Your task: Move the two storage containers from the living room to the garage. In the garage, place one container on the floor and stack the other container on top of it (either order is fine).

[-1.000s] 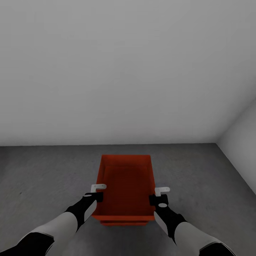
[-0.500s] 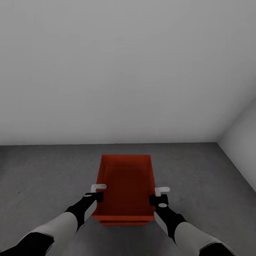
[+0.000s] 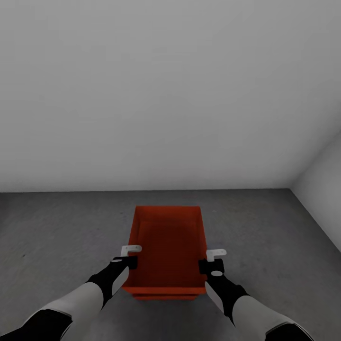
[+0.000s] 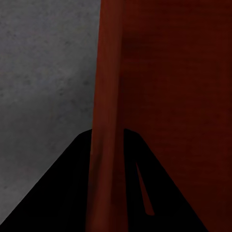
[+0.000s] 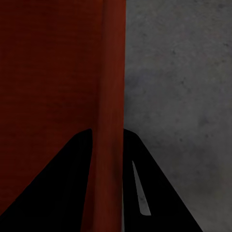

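Note:
One red-orange open-top storage container (image 3: 168,246) is in front of me above the dark grey concrete floor (image 3: 61,227) of the garage. My left gripper (image 3: 131,255) is shut on its left wall, and my right gripper (image 3: 211,259) is shut on its right wall. A second red edge (image 3: 166,297) shows just under the near wall; I cannot tell whether it is another container. In the left wrist view the thin red wall (image 4: 106,106) runs between black fingers (image 4: 53,198). The right wrist view shows the other wall (image 5: 112,96) clamped the same way.
A plain light grey wall (image 3: 166,94) rises a short way beyond the container. A second wall (image 3: 322,184) closes the corner at the right. Bare concrete stretches to the left and right of the container.
The floor marks have drifted slightly left and the wall line has crept up, so the view has moved a little. Both grippers keep the same hold on the container.

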Controlling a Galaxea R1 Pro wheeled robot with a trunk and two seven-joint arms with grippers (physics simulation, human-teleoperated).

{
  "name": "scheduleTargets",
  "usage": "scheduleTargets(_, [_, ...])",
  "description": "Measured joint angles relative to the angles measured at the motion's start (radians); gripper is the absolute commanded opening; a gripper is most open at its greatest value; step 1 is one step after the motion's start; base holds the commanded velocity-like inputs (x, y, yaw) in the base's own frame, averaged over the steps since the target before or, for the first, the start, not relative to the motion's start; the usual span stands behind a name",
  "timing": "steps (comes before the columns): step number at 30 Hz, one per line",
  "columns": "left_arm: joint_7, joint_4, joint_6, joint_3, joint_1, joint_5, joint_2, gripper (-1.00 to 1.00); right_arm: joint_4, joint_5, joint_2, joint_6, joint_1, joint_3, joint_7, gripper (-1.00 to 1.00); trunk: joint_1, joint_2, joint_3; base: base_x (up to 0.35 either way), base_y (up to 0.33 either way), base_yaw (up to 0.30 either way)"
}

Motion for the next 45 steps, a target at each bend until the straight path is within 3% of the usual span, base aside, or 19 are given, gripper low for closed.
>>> scheduleTargets(45, [0.001, 0.0, -0.005, 0.001, 0.0, -0.001, -0.001, -1.0, -0.001, 0.0, -0.001, -0.003, 0.0, 0.001, 0.0, -1.0, 0.173, -0.315, -0.141, 0.0, 0.0, 0.0])
